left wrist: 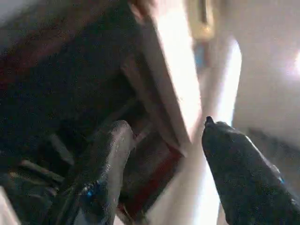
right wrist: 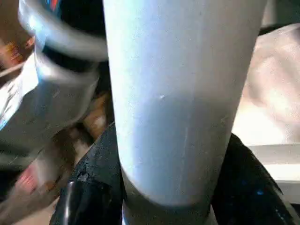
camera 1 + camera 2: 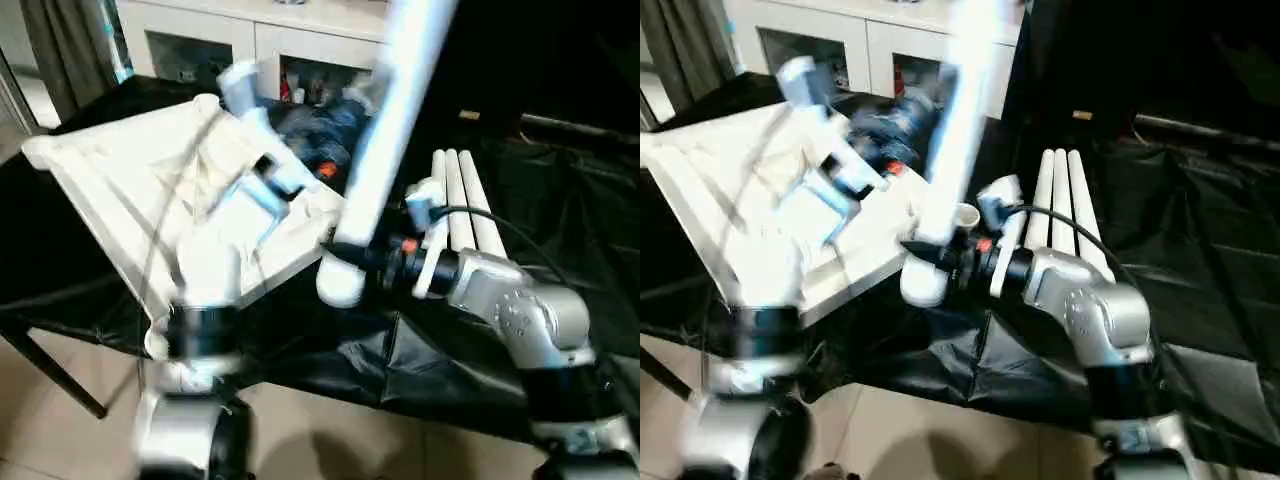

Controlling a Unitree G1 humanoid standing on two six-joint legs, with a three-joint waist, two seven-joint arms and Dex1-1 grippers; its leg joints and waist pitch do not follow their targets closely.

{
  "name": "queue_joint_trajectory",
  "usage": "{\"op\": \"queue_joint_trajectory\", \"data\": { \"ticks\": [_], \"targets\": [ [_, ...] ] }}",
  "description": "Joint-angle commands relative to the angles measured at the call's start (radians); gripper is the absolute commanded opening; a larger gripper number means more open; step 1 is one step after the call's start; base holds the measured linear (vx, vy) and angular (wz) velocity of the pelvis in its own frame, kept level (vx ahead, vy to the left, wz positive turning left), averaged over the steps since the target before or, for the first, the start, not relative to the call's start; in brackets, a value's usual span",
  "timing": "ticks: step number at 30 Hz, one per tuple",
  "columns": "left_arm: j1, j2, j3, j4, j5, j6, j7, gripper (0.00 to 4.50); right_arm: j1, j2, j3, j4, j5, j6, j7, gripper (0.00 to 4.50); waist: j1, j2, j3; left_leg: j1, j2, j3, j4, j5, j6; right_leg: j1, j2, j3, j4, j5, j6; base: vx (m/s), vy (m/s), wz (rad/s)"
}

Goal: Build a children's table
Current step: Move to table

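The children's table top [image 3: 110, 180] is tilted on the black-draped bench at the left, its ribbed underside facing me. My left arm reaches over it. The left gripper [image 3: 238, 88] is near the top's far edge, fingers [image 1: 105, 159] spread apart with nothing between them. My right gripper [image 3: 352, 252] is shut on the lower end of a white leg [image 3: 385, 130], which leans up and away beside the top's right corner. In the right wrist view the black fingers [image 2: 89, 183] press both sides of that leg [image 2: 178, 117]. Three more legs [image 3: 465, 200] lie side by side on the cloth at the right.
A black cloth [image 3: 570, 230] covers the bench and hangs over its front edge. A white glass-door cabinet [image 3: 250, 40] stands behind. My left gripper, dark with an orange spot [image 3: 320, 145], shows just beyond the table top. Tiled floor [image 3: 60, 440] is below.
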Motion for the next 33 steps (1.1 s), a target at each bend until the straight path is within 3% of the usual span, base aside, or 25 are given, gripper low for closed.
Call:
{"op": "queue_joint_trajectory", "data": {
  "ticks": [1, 2, 3, 4, 6, 8, 9, 10, 12, 13, 14, 15, 16, 17, 18, 19, 21, 22, 23, 25, 28, 30, 31, 32, 33],
  "targets": [
    [0.029, 0.016, -0.047, -0.058, 0.083, -0.023, 0.034, 2.86, 0.021, 0.008, -0.039, -0.022, -0.034, -0.043, -0.059, 1.92, 0.002, 0.023, -0.081, 0.013, 0.018, -0.011, -0.076, -0.217, -0.015, 0.062, -0.067, 0.041, -0.091, -0.261, -0.143, 0.000, 0.000, 0.00],
    [0.048, 0.046, -0.085, -0.079, 0.152, -0.015, 0.055, 2.86, 0.030, 0.013, -0.047, -0.028, -0.047, -0.055, -0.085, 1.92, 0.002, 0.019, -0.082, 0.012, 0.016, -0.009, -0.077, -0.208, -0.009, 0.065, -0.066, 0.041, -0.089, -0.253, -0.138, 0.000, 0.000, 0.00],
    [0.068, 0.088, -0.137, -0.094, 0.244, -0.026, 0.070, 2.86, 0.038, 0.018, -0.053, -0.031, -0.066, -0.071, -0.117, 1.92, 0.005, 0.035, -0.083, 0.015, 0.018, -0.012, -0.077, -0.201, -0.008, 0.061, -0.067, 0.041, -0.088, -0.256, -0.130, 0.000, 0.000, 0.00],
    [0.079, 0.107, -0.162, -0.103, 0.284, -0.039, 0.070, 2.86, 0.043, 0.019, -0.055, -0.035, -0.074, -0.077, -0.128, 1.92, 0.002, 0.034, -0.082, 0.013, 0.019, -0.013, -0.080, -0.204, -0.006, 0.061, -0.066, 0.041, -0.088, -0.264, -0.122, 0.000, 0.000, 0.00],
    [0.129, 0.177, -0.245, -0.140, 0.414, -0.080, 0.075, 2.86, 0.064, 0.024, -0.059, -0.051, -0.116, -0.108, -0.185, 1.92, 0.002, 0.043, -0.080, 0.015, 0.017, -0.013, -0.081, -0.215, -0.012, 0.060, -0.068, 0.042, -0.093, -0.314, -0.093, 0.000, 0.000, 0.00],
    [0.161, 0.206, -0.271, -0.164, 0.467, -0.092, 0.101, 2.86, 0.083, 0.023, -0.058, -0.068, -0.159, -0.134, -0.235, 1.92, 0.000, 0.048, -0.080, 0.013, 0.013, -0.009, -0.079, -0.210, -0.016, 0.058, -0.066, 0.043, -0.095, -0.342, -0.085, 0.000, 0.000, 0.00],
    [0.228, 0.233, -0.275, -0.217, 0.523, -0.095, 0.169, 2.86, 0.119, 0.032, -0.063, -0.107, -0.247, -0.193, -0.349, 1.92, 0.007, 0.073, -0.082, 0.014, 0.015, -0.016, -0.079, -0.207, -0.026, 0.056, -0.069, 0.042, -0.089, -0.339, -0.086, 0.000, 0.000, 0.00],
    [0.262, 0.241, -0.273, -0.247, 0.545, -0.095, 0.203, 2.86, 0.138, 0.037, -0.069, -0.127, -0.288, -0.221, -0.405, 1.92, -0.001, 0.066, -0.078, 0.009, 0.018, -0.014, -0.082, -0.209, -0.036, 0.054, -0.067, 0.041, -0.092, -0.329, -0.083, 0.000, 0.000, 0.00],
    [0.368, 0.253, -0.240, -0.321, 0.634, -0.137, 0.288, 2.86, 0.207, 0.036, -0.061, -0.210, -0.383, -0.270, -0.491, 1.92, -0.006, 0.070, -0.083, 0.010, 0.011, -0.011, -0.080, -0.203, -0.028, 0.055, -0.060, 0.040, -0.093, -0.315, -0.070, 0.000, 0.000, 0.00],
    [0.392, 0.252, -0.230, -0.339, 0.646, -0.143, 0.303, 2.86, 0.225, 0.038, -0.062, -0.230, -0.393, -0.276, -0.501, 1.92, -0.006, 0.070, -0.083, 0.010, 0.011, -0.011, -0.080, -0.203, -0.028, 0.055, -0.060, 0.040, -0.093, -0.315, -0.070, 0.000, 0.000, 0.00],
    [0.471, 0.251, -0.202, -0.386, 0.680, -0.176, 0.334, 2.86, 0.280, 0.043, -0.067, -0.290, -0.407, -0.266, -0.526, 1.92, -0.009, 0.072, -0.083, 0.007, 0.012, -0.009, -0.082, -0.206, -0.014, 0.056, -0.060, 0.040, -0.098, -0.317, -0.061, 0.000, 0.000, 0.00],
    [0.471, 0.251, -0.202, -0.386, 0.680, -0.176, 0.334, 2.86, 0.280, 0.043, -0.067, -0.290, -0.407, -0.266, -0.526, 1.92, -0.010, 0.073, -0.083, 0.006, 0.012, -0.011, -0.082, -0.202, -0.008, 0.057, -0.059, 0.041, -0.099, -0.310, -0.058, 0.000, 0.000, 0.00],
    [0.553, 0.257, -0.192, -0.418, 0.712, -0.230, 0.331, 2.86, 0.330, 0.042, -0.063, -0.341, -0.435, -0.269, -0.548, 1.92, -0.012, 0.072, -0.084, 0.008, 0.010, -0.009, -0.082, -0.199, 0.004, 0.053, -0.056, 0.040, -0.103, -0.311, -0.054, 0.000, 0.000, 0.00],
    [0.556, 0.258, -0.193, -0.420, 0.713, -0.231, 0.331, 2.86, 0.332, 0.041, -0.063, -0.343, -0.436, -0.271, -0.549, 1.92, -0.014, 0.074, -0.082, 0.007, 0.010, -0.008, -0.084, -0.213, 0.010, 0.050, -0.054, 0.039, -0.105, -0.335, -0.045, 0.000, 0.000, 0.00],
    [0.617, 0.256, -0.193, -0.452, 0.705, -0.249, 0.315, 2.86, 0.370, 0.050, -0.061, -0.363, -0.457, -0.292, -0.571, 1.92, -0.014, 0.074, -0.081, 0.012, 0.010, -0.007, -0.084, -0.232, 0.012, 0.044, -0.053, 0.039, -0.108, -0.362, -0.042, 0.000, 0.000, 0.00],
    [0.645, 0.247, -0.193, -0.469, 0.697, -0.259, 0.321, 2.86, 0.389, 0.059, -0.061, -0.364, -0.464, -0.306, -0.588, 1.92, -0.015, 0.059, -0.076, 0.010, 0.009, -0.005, -0.086, -0.253, 0.015, 0.042, -0.056, 0.040, -0.116, -0.420, -0.029, 0.000, 0.000, 0.00],
    [0.682, 0.227, -0.186, -0.481, 0.708, -0.268, 0.363, 2.86, 0.427, 0.073, -0.068, -0.347, -0.469, -0.340, -0.607, 1.92, -0.014, 0.062, -0.073, 0.014, 0.007, -0.003, -0.086, -0.289, 0.018, 0.034, -0.062, 0.041, -0.124, -0.510, -0.006, 0.000, 0.000, 0.00],
    [0.684, 0.227, -0.186, -0.481, 0.713, -0.270, 0.370, 2.86, 0.430, 0.076, -0.071, -0.344, -0.468, -0.346, -0.608, 1.92, -0.010, 0.057, -0.070, 0.021, 0.003, 0.000, -0.081, -0.308, 0.033, 0.026, -0.075, 0.049, -0.133, -0.582, 0.004, 0.000, 0.000, 0.00],
    [0.694, 0.220, -0.180, -0.483, 0.730, -0.273, 0.403, 2.86, 0.445, 0.091, -0.092, -0.326, -0.457, -0.377, -0.616, 1.92, -0.009, 0.044, -0.068, 0.012, -0.001, 0.001, -0.078, -0.300, 0.053, 0.031, -0.089, 0.057, -0.140, -0.646, 0.017, 0.000, 0.000, 0.00],
    [0.707, 0.217, -0.171, -0.488, 0.749, -0.283, 0.422, 2.86, 0.454, 0.103, -0.115, -0.316, -0.445, -0.406, -0.622, 1.92, -0.001, 0.044, -0.068, 0.007, 0.001, -0.004, -0.075, -0.264, 0.075, 0.035, -0.109, 0.068, -0.148, -0.698, 0.028, 0.000, 0.000, 0.00],
    [0.723, 0.233, -0.169, -0.484, 0.790, -0.316, 0.423, 2.86, 0.463, 0.105, -0.127, -0.304, -0.450, -0.446, -0.623, 1.92, -0.008, 0.050, -0.067, 0.014, 0.004, -0.007, -0.087, -0.299, 0.078, 0.028, -0.091, 0.058, -0.143, -0.651, 0.012, 0.000, 0.000, 0.00],
    [0.733, 0.254, -0.183, -0.478, 0.806, -0.326, 0.409, 2.86, 0.474, 0.105, -0.116, -0.287, -0.447, -0.444, -0.612, 1.92, -0.022, 0.060, -0.065, 0.027, 0.008, -0.017, -0.099, -0.389, 0.044, 0.018, -0.062, 0.038, -0.138, -0.595, 0.008, 0.000, 0.000, 0.00],
    [0.734, 0.256, -0.186, -0.477, 0.809, -0.326, 0.406, 2.86, 0.476, 0.107, -0.115, -0.285, -0.443, -0.444, -0.608, 1.92, -0.025, 0.061, -0.065, 0.029, 0.009, -0.019, -0.103, -0.414, 0.032, 0.019, -0.056, 0.035, -0.138, -0.578, 0.011, 0.000, 0.000, 0.00],
    [0.734, 0.259, -0.191, -0.475, 0.811, -0.328, 0.405, 2.86, 0.478, 0.109, -0.114, -0.283, -0.437, -0.445, -0.606, 1.92, -0.032, 0.069, -0.063, 0.033, 0.013, -0.024, -0.109, -0.468, 0.011, 0.020, -0.050, 0.030, -0.142, -0.552, 0.016, 0.000, 0.000, 0.00],
    [0.734, 0.259, -0.191, -0.475, 0.811, -0.328, 0.405, 2.86, 0.478, 0.109, -0.114, -0.283, -0.437, -0.445, -0.606, 1.92, -0.035, 0.067, -0.062, 0.035, 0.012, -0.024, -0.109, -0.486, 0.007, 0.021, -0.051, 0.028, -0.145, -0.547, 0.019, 0.000, 0.000, 0.00]
  ]
}}
